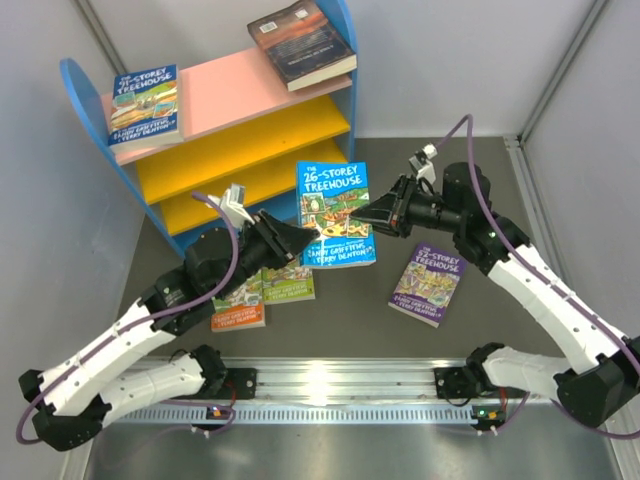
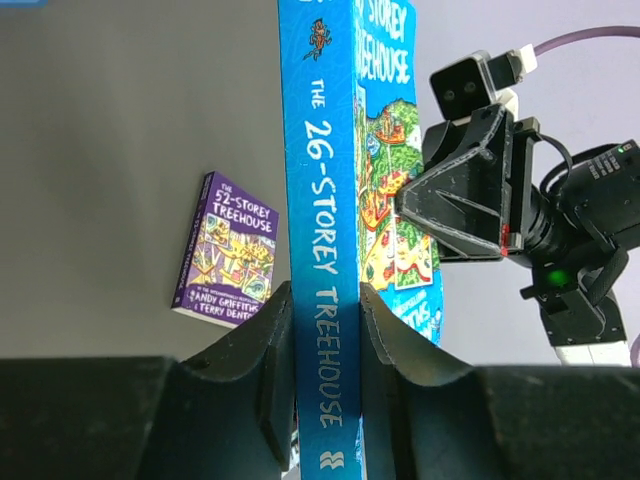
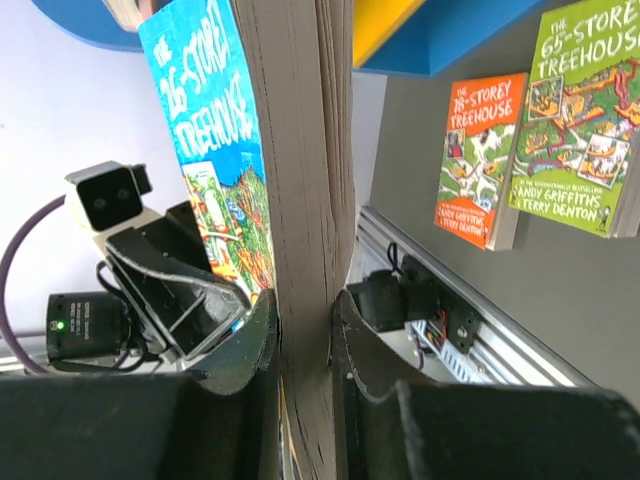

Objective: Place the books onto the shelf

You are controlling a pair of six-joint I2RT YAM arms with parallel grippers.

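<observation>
26-Storey book: in front of shelf, held between both grippers.
Left gripper: jaws closed on its spine.
Right gripper: jaws closed on its page edge.
Title readable in left wrist view.
Green book, orange book: on table, partly hidden under left gripper.

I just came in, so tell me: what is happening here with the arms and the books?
Both arms hold one blue 26-Storey Treehouse book between them in front of the shelf: the left gripper clamps its spine, the right gripper its page edge. A dark book and a second blue book lie on the pink top board. The purple book, green book and orange book lie on the table.
</observation>
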